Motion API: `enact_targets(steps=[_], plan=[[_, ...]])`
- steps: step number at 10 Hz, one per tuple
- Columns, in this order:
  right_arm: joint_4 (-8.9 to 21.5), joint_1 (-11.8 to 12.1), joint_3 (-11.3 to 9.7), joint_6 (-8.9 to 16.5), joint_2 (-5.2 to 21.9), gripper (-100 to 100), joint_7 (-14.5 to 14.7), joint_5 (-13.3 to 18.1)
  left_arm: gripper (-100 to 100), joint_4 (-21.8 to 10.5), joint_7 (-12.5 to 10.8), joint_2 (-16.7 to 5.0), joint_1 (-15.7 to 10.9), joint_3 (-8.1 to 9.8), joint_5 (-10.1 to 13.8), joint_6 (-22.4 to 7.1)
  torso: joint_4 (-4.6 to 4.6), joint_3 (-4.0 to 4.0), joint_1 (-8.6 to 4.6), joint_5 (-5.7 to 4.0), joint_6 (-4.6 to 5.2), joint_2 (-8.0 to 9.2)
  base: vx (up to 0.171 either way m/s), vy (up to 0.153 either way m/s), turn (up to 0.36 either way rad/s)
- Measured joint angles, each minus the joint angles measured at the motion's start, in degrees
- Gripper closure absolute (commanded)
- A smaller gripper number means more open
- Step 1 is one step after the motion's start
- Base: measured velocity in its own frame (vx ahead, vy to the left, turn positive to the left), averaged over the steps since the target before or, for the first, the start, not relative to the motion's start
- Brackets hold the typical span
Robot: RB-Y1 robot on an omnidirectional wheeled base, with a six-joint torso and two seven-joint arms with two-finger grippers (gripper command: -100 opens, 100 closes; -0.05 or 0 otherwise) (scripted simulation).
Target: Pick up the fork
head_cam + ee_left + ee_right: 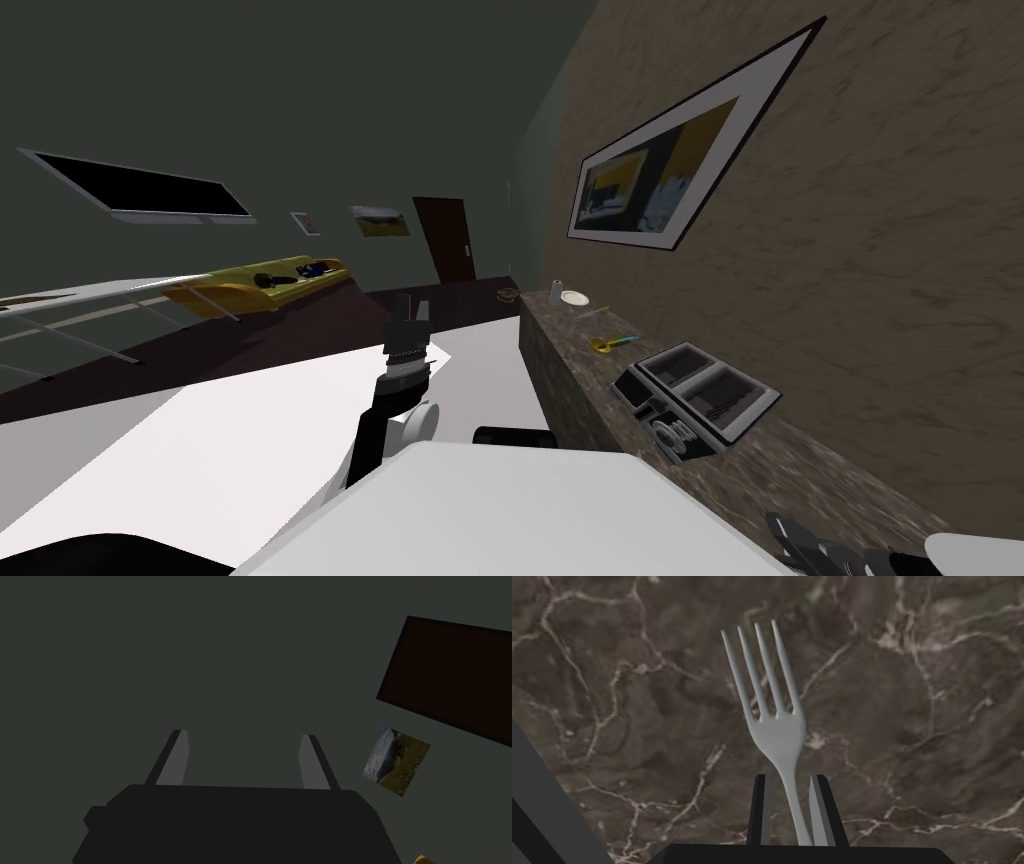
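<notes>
Fork, plain light grey with four tines point(774, 731), sits in the right tool point(789, 777), gripped low on the handle. Fingers drawn close together on the handle's sides. Tines point straight away from the tool body, handle slightly nearer one finger than the other. Directly behind the fork: dark brown marble table with pale veins point(912, 701). Cannot tell whether the fork touches the table or hangs just off it.

Left tool point(244, 734) raised ahead of the chest, fingers point(175, 758) wide apart, nothing between them; visible in the head view too point(410, 312).

Head view, same table point(800, 450) running along the brown marbled wall on the right side. On it:
- grey rectangular tray with two compartments point(745, 420)
- small yellow utensil with blue handle point(612, 343), further along
- round white plate point(574, 297) and small white cup point(556, 291) just beside it, at the far end

Large dark-framed picture point(660, 170) on the wall above the table.
</notes>
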State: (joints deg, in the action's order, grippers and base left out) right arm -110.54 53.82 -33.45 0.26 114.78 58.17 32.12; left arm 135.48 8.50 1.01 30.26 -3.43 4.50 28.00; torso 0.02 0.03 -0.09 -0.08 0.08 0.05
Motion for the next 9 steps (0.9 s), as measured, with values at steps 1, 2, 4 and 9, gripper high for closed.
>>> enact_targets(steps=[1,2,4,9], plan=[[0.0,0.0,0.0,0.0,0.0,100,0.0,0.0,0,0.0,0.0,0.0,0.0,0.0,0.0,0.0,0.0,0.0,0.0,0.0,0.0,0.0,-0.041,-0.033,0.242],[1.5,2.4,2.8,-1.2,-0.3,100,-0.3,-0.5,0,0.0,0.0,0.0,0.0,0.0,0.0,0.0,0.02,0.03,-0.15,0.0,-0.13,0.05,-0.052,-0.052,0.158],[2.8,-0.1,1.3,-3.0,0.0,100,-0.9,-1.4,0,0.0,0.0,0.0,0.0,0.0,0.0,0.0,0.04,0.12,-0.13,-0.03,0.0,0.23,-0.098,0.0,0.127],[7.7,-1.6,2.3,-8.9,0.6,100,-2.4,-4.9,0,0.0,0.0,0.0,0.0,-0.01,0.0,0.0,0.1,0.29,0.18,0.05,0.02,0.51,-0.118,0.042,0.141]])
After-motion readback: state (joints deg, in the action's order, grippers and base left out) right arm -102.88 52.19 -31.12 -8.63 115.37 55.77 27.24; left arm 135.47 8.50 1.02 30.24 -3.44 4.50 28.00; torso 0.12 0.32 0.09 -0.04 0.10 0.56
